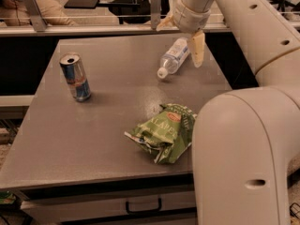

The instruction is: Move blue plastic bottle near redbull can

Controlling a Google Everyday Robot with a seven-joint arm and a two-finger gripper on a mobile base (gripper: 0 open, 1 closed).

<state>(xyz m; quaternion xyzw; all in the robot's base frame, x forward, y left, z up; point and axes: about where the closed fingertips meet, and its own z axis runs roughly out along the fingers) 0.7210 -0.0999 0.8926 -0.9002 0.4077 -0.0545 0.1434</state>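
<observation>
View of the bench (pixel 112 121) as I see it from my remote station. The gripper (pixel 181 35) hangs over the far right part of the bench, at the base end of the blue plastic bottle (pixel 172 59). Its fingers (pixel 198 48) are spread wide apart and clasp nothing; one shows just to the right of the bottle, the other behind it to the left. I cannot tell whether either touches the bottle. The bottle lies on its side, with its white cap pointing toward the near left. The redbull can (pixel 75 77) stands upright on the left part of the bench, well apart from the bottle. A crumpled green chip bag (pixel 164 132) lies near the front edge, to the right of centre. The robot's arm (pixel 243 153) fills the right foreground and covers the bench's near right corner.
</observation>
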